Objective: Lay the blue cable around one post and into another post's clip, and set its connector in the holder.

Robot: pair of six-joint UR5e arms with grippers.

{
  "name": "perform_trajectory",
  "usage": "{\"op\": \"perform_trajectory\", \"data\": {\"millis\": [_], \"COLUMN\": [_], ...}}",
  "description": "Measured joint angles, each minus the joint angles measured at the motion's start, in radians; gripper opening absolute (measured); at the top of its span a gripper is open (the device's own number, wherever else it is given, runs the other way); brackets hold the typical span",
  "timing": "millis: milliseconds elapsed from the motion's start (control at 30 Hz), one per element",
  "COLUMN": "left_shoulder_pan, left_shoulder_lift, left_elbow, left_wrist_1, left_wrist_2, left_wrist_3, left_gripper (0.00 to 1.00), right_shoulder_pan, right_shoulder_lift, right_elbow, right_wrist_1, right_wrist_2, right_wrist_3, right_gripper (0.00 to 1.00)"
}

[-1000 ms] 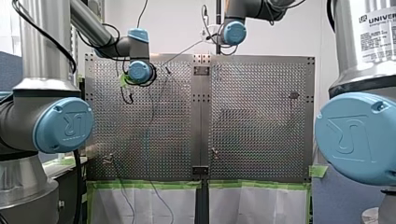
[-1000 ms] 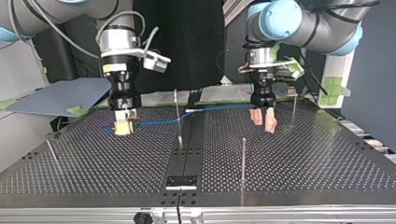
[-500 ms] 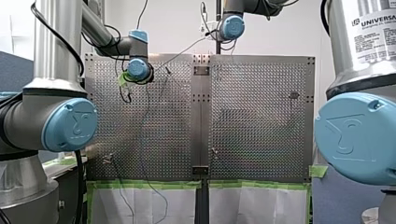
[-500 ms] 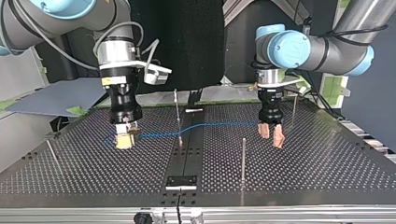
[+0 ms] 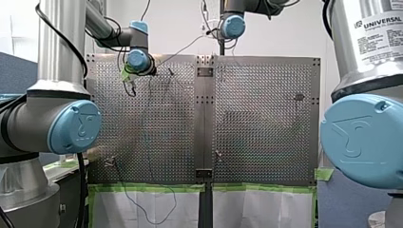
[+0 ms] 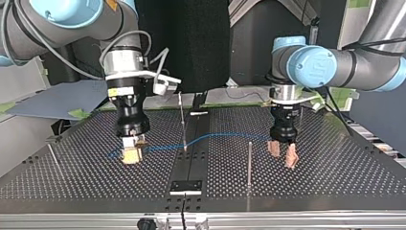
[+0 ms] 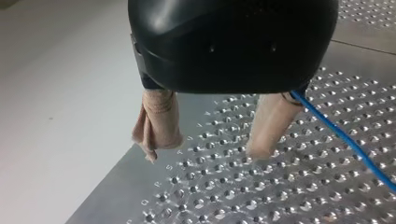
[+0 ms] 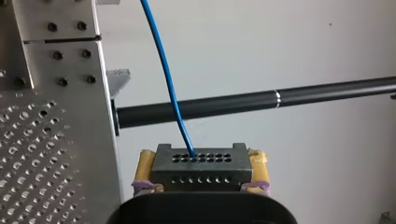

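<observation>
In the top view, a post (image 6: 249, 163) stands nearest on the table (image 6: 335, 187). Behind it, my left gripper (image 6: 282, 156) hangs spread wide, holding nothing; my right gripper (image 6: 130, 155) clamps the connector (image 8: 201, 165) between yellow pads. The blue cable (image 6: 225, 135) runs between both grippers, passing a farther post's (image 6: 181, 115) base.

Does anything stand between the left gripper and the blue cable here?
Nothing visible does. The left gripper is open, and the blue cable runs right beside the outer side of one finger, not between the two.
</observation>
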Motion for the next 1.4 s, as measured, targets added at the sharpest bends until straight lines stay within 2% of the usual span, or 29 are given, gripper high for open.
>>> {"op": "perform_trajectory", "data": {"millis": [167, 367, 600, 800, 933, 1133, 1233, 1400], "left_shoulder_pan": [0.011, 0.016, 0.023, 0.035, 0.032, 0.021, 0.019, 0.014], "left_shoulder_lift": [-0.022, -0.068, -0.121, -0.135, -0.155, -0.178, -0.190, -0.200], "left_elbow": [0.043, 0.093, 0.151, 0.202, 0.241, 0.299, 0.322, 0.367], "left_wrist_1": [-0.043, -0.093, -0.152, -0.155, -0.151, -0.158, -0.174, -0.215], "left_wrist_2": [0.013, 0.032, 0.051, 0.066, 0.082, 0.089, 0.083, 0.045], "left_wrist_3": [-0.011, -0.013, -0.025, -0.065, -0.079, -0.063, -0.048, -0.007], "left_gripper": [1.00, 1.00, 1.00, 1.00, 1.00, 1.00, 1.00, 1.00], "right_shoulder_pan": [0.001, -0.004, -0.007, -0.011, -0.022, -0.043, -0.054, -0.079], "right_shoulder_lift": [0.033, 0.047, 0.074, 0.092, 0.105, 0.143, 0.160, 0.171], "right_elbow": [-0.020, -0.046, -0.093, -0.116, -0.119, -0.119, -0.120, -0.119], "right_wrist_1": [-0.003, -0.021, -0.013, -0.007, -0.008, 0.002, 0.015, 0.039], "right_wrist_2": [-0.004, -0.015, -0.020, -0.019, -0.010, 0.010, 0.022, 0.033], "right_wrist_3": [-0.003, 0.002, 0.004, 0.005, 0.008, 0.009, 0.009, 0.009], "right_gripper": [0.00, 0.00, 0.00, 0.00, 0.00, 0.00, 0.00, 0.00]}}
